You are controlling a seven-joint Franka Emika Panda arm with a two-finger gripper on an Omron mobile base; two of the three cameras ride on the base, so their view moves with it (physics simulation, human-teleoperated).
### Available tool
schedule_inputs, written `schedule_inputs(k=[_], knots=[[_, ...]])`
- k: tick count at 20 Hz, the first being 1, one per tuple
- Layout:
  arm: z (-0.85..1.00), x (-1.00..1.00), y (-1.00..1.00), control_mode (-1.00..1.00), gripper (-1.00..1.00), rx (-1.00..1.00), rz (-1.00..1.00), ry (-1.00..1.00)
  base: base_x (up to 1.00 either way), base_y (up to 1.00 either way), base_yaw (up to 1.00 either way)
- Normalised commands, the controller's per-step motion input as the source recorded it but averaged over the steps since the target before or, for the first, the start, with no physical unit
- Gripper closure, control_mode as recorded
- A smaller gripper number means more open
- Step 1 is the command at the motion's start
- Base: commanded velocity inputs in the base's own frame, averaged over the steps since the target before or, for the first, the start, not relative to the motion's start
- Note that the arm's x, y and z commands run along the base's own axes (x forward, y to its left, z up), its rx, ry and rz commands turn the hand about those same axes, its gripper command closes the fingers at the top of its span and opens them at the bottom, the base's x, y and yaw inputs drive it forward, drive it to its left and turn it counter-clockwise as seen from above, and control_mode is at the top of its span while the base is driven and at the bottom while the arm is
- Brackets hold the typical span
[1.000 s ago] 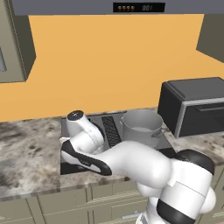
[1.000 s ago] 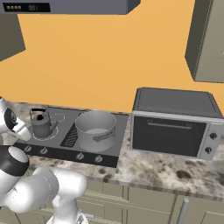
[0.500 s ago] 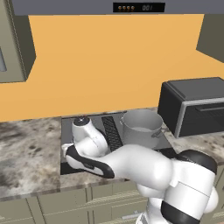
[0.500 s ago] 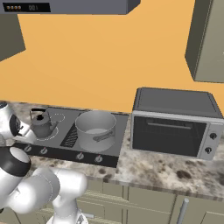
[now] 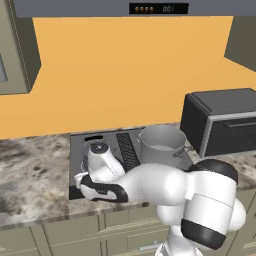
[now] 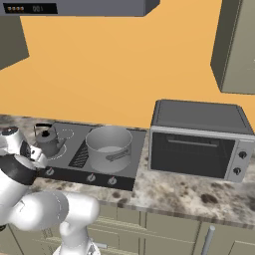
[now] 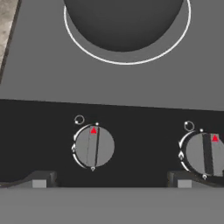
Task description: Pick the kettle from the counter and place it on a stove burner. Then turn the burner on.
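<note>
The grey kettle (image 6: 46,140) stands on the stove (image 6: 74,149), on its front left burner. In the hand view the kettle's dark round base (image 7: 124,19) sits inside that burner's large white ring (image 7: 127,62). Below it, on the black front strip, are two round knobs. The left knob (image 7: 94,146) lies between my fingertips and the right knob (image 7: 208,153) is just beyond my right fingertip. Both knobs have their red mark pointing up. My gripper (image 7: 111,183) is open just in front of the knob strip, holding nothing. The stone counter (image 6: 189,191) runs to both sides.
A steel pot (image 6: 108,144) stands on the stove's right side, close to the kettle. A dark toaster oven (image 6: 196,144) sits on the counter further right. My white arm (image 5: 150,182) reaches across the front of the stove. Cabinets and a hood hang above.
My wrist has shifted a little to the right and lower over the stove's front left. The gripper has stayed open, and the kettle and pot have not moved.
</note>
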Motion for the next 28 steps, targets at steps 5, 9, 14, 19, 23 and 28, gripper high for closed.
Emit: schedule_inputs(k=[5,9,14,19,23,28], knots=[[-0.28,0.34,0.0,-1.0,-1.0,0.04,0.08,0.0,0.0,0.0,0.0],[-0.15,0.24,0.24,-1.0,-1.0,0.08,0.03,0.0,0.0,0.0,0.0],[-0.02,0.01,0.04,-1.0,-1.0,0.0,0.0,0.0,0.0,0.0,0.0],[0.0,-0.02,0.15,-1.0,-1.0,0.0,0.0,-0.01,0.0,0.0,0.0],[-0.01,0.0,0.09,-1.0,-1.0,0.0,0.0,0.0,0.0,0.0,0.0],[-0.04,-0.01,0.0,-1.0,-1.0,0.0,0.0,0.0,0.0,0.0,0.0]])
